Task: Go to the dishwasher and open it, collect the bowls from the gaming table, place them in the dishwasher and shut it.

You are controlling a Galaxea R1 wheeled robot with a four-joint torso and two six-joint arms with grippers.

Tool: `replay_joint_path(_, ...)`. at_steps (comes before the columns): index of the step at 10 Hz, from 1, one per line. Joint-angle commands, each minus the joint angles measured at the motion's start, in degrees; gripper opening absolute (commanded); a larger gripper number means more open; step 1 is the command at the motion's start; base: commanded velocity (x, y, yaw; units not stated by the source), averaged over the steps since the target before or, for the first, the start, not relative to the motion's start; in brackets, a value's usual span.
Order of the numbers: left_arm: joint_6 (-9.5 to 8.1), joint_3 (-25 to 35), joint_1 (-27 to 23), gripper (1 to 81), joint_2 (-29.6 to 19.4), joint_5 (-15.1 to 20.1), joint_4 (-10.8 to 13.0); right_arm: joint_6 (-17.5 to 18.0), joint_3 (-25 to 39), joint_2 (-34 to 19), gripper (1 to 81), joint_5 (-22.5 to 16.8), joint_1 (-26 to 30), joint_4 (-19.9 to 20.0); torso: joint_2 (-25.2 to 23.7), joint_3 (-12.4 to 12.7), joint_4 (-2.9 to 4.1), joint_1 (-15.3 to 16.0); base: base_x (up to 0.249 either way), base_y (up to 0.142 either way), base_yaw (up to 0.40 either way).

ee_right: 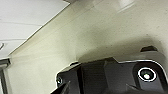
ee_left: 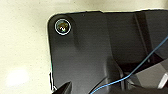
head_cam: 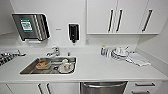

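The dishwasher (head_cam: 103, 88) is built in under the white counter, straight ahead at the lower middle of the head view. Its steel front is closed and its horizontal bar handle (head_cam: 103, 85) runs across the top. The gaming table is out of view. The left wrist view has the robot's dark plate over a pale speckled floor (ee_left: 22, 50). In the right wrist view the same kind of floor (ee_right: 100, 32) runs up to a white surface (ee_right: 25, 15).
A steel sink (head_cam: 30, 69) left of the dishwasher holds an orange-tinted container (head_cam: 43, 64) and a white dish (head_cam: 66, 67). Stacked dishes (head_cam: 120, 53), a bottle (head_cam: 103, 50) and a cloth (head_cam: 137, 60) lie on the counter at right. Drawers (head_cam: 145, 86) and white cabinet doors (head_cam: 43, 88) flank the dishwasher.
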Motion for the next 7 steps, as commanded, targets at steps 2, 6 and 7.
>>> replay_joint_path(2, 0.79, 0.4, -2.7, 81.1, -0.6, 1.7, 3.0, -14.7, -1.1, 2.1, 81.1, 0.8, -1.8, -1.8, 0.0, 0.0, 0.0, 0.0, 0.0, 0.0, 0.0)
replay_joint_path(6, 0.79, 0.1, -3.0, 81.1, -0.6, 1.9, 2.9, -16.1, -6.1, 6.0, 81.1, 7.0, -7.1, -2.0, 0.0, 0.0, 0.0, 0.0, 0.0, 0.0, 0.0)
replay_joint_path(7, 0.7, 0.1, -3.0, 81.1, -0.2, 2.0, 2.6, -16.7, -6.3, 6.3, 81.1, 7.0, -7.5, -2.2, 0.0, 0.0, 0.0, 0.0, 0.0, 0.0, 0.0)
